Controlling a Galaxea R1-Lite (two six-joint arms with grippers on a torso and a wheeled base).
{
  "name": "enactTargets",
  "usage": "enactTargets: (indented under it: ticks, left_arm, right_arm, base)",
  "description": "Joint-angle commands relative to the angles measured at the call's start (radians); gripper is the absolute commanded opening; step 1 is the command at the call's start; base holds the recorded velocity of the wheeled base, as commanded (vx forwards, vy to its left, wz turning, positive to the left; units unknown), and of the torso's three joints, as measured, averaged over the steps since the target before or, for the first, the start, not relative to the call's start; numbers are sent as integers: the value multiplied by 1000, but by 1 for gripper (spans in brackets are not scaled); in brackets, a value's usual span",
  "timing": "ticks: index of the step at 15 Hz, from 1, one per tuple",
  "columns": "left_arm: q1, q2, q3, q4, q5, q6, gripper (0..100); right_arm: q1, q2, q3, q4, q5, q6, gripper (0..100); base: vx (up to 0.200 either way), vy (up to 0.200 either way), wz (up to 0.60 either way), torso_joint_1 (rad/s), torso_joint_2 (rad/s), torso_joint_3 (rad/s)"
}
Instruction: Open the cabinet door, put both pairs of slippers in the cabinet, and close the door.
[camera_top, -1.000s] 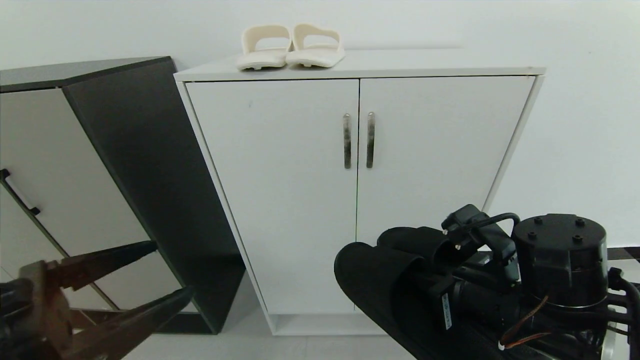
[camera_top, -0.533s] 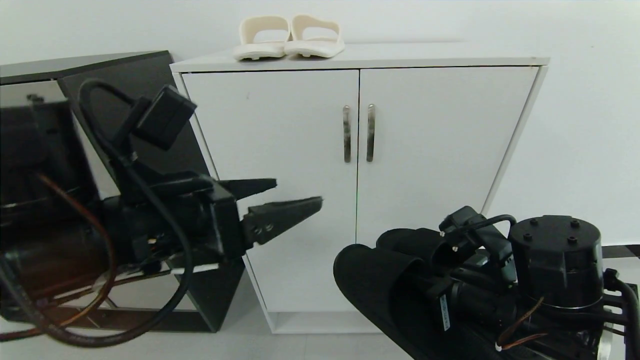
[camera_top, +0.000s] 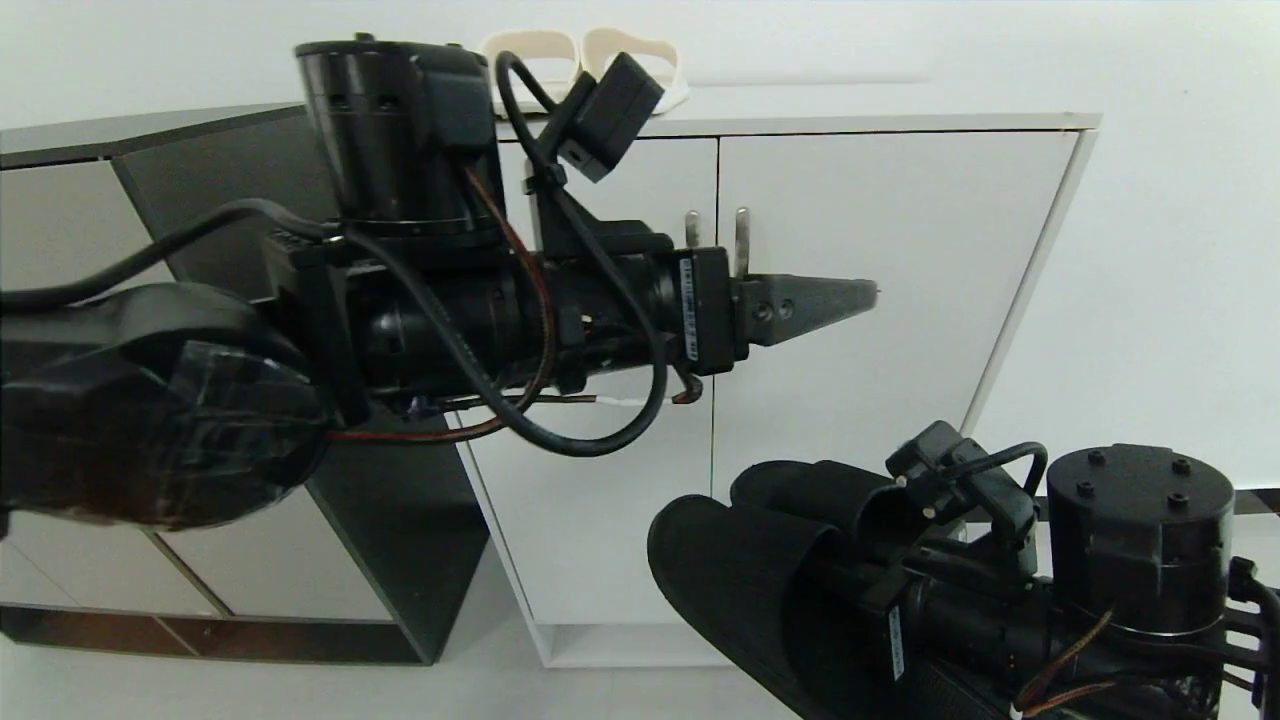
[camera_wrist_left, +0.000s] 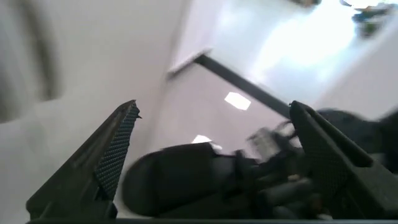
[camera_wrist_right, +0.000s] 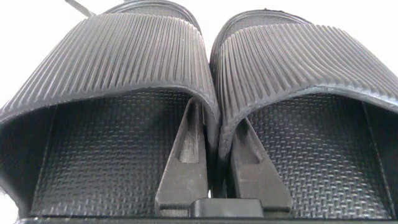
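Head view has the white cabinet against the wall with both doors shut, its two metal handles side by side at the middle seam. A pair of cream slippers sits on top of the cabinet toward its left end, partly hidden behind the left arm. The left tool is raised in front of the doors at about handle height, pointing to the right, its tip over the right door just past the handles. In the left wrist view its fingers are spread wide apart with nothing between them.

Low on the right, a pair of black slippers is held in the air before the lower part of the right door. The right tool has one finger inside each slipper, pinching the two neighbouring strap walls together. A dark cabinet stands just left of the white one.
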Motion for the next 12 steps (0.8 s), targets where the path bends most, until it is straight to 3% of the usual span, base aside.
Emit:
enactTargets:
  ticks: [1,3,7,10,12]
  left_arm:
    - [-4,92,-88,21,-60,-42,100]
    - [0,140,-140,33,-52,-48,100]
    - [29,190,-255,76,41,-34,100]
    - [61,203,-290,99,112,-3,100]
    - [78,212,-293,100,123,1,100]
  right_arm:
    - [-1,4,6,-2,1,-1,0]
    - [-1,-2,6,-2,1,-1,0]
    - [-11,8,6,-2,2,1,0]
    - [-19,17,4,-5,2,1,0]
    - [-19,15,4,-5,1,1,0]
  base:
    - [0,0,0,0,0,0]
    - [0,0,0,0,0,0]
    - [0,0,0,0,0,0]
    - [0,0,0,0,0,0]
    - [0,0,0,0,0,0]
